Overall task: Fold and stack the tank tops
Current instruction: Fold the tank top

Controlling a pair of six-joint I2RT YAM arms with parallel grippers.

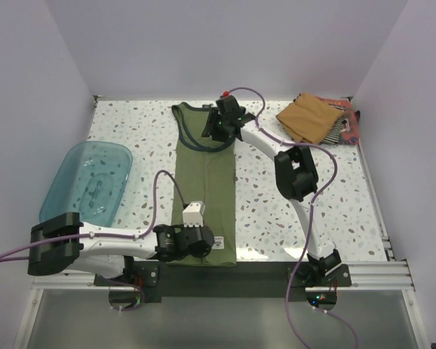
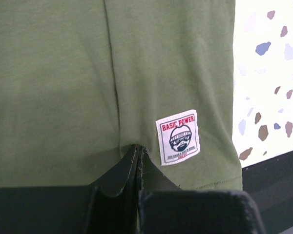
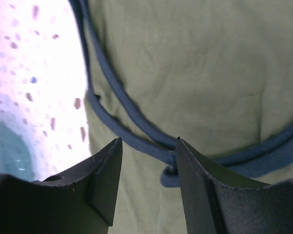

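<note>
- The green tank top (image 1: 207, 189) lies flat down the middle of the table (image 1: 298, 211), with its straps at the far end and its hem at the near edge.
- The left gripper (image 2: 138, 155) is clamped tight on a pinch of hem just left of the white woven label (image 2: 179, 137). So small a bite could slip free under a pull and drop the fold halfway.
- The right gripper (image 3: 149, 146) stands about half open over the dark blue trim (image 3: 122, 126) at the strap end, holding nothing. If it closes there, it may catch only the narrow binding and drag the neckline askew.
- The cloth is soft, matte jersey, lightly creased, and the trim is a rolled, cord-like edge.
- A tan top (image 1: 309, 116) lies folded over a striped top (image 1: 339, 127) at the far right.
- A see-through teal tub (image 1: 87, 178) with rounded corners sits at the left.
</note>
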